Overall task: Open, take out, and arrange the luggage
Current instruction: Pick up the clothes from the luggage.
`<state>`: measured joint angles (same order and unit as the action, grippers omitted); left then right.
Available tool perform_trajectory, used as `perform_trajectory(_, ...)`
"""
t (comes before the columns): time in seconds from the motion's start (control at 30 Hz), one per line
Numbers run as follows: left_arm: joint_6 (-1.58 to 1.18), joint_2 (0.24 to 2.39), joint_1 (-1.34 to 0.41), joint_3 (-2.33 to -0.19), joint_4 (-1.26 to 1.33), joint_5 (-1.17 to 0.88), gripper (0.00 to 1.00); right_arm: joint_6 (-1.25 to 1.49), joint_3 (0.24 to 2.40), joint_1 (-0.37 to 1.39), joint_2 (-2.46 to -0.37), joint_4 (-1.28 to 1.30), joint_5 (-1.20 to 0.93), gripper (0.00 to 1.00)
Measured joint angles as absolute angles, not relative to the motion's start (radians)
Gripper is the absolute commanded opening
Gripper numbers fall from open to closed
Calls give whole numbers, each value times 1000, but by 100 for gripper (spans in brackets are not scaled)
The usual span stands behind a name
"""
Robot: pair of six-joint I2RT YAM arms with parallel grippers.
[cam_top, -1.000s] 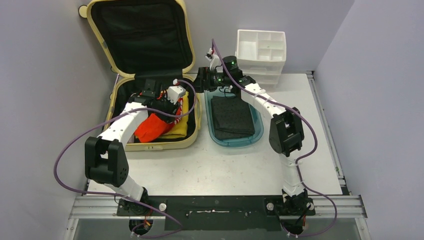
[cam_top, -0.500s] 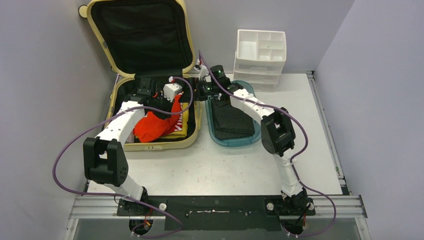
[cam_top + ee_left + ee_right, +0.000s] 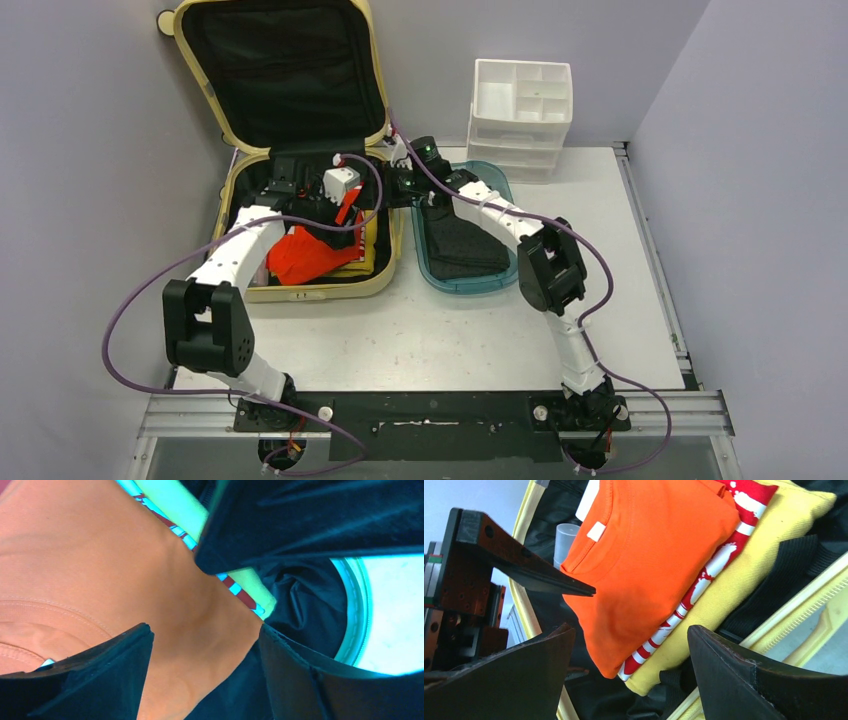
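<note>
Starting at the luggage (image 3: 330,288): parked open in the far-left corner of the desk (image 3: 430,340), base flat, lid standing upright at the far edge. Inside, toward the base's right wall, a folded stack: orange shirt (image 3: 649,565) on top, then a red-and-white striped garment (image 3: 704,575), then a yellow cloth (image 3: 764,545). Hovering right over the shirt, the left hand (image 3: 204,630), fingers apart and clamped on nothing visible. Poised across the right rim, the right hand (image 3: 630,630), fingers spread wide and likewise empty. Likely trouble: two hands crowded over one small stack, hence a knock of finger against finger on closing in. Or a pinch too deep, dragging the striped garment up with the shirt. Or a pinch too shallow, letting the shirt slide out and unfold over the rim on the way to the teal tray (image 3: 505,275) just beside the case. Also worth fearing: a snag of the right arm's purple cable (image 3: 400,135) on the lid's edge, tipping the lid forward. As for heading: opening upward, lid's black lining facing the near edge, hinge along the far side. Judging by the wheel (image 3: 165,20) at the lid's upper left, wheel end toward the desk's left edge and long axis parallel to the far edge, though nearly square from above, so no firm call. Beyond the tray, at the far edge, the white drawer organizer (image 3: 520,100).
</note>
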<state>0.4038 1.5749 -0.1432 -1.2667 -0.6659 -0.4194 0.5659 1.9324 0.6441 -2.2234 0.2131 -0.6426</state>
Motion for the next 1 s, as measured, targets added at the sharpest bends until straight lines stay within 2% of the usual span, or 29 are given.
perform_trajectory(0.23,380,1558,-197,-1239,-655,-416,78,565,1932,617,-2223,238,-615,85)
perform_trajectory(0.43,358,1561,-298,-1233,-639,-313,69,555,1935,599,-2223,245,-597,85)
perform_trajectory(0.63,348,1598,-330,-1221,-628,-192,68,540,1935,596,-2223,252,-581,85)
perform_trajectory(0.7,348,1598,-327,-1216,-627,-162,64,536,1935,593,-2223,257,-578,85)
perform_trajectory(0.8,345,1599,-327,-1216,-626,-130,52,534,1944,590,-2223,265,-575,85)
perform_trajectory(1.0,338,1599,-323,-1216,-619,-108,41,513,1965,596,-2223,291,-574,85)
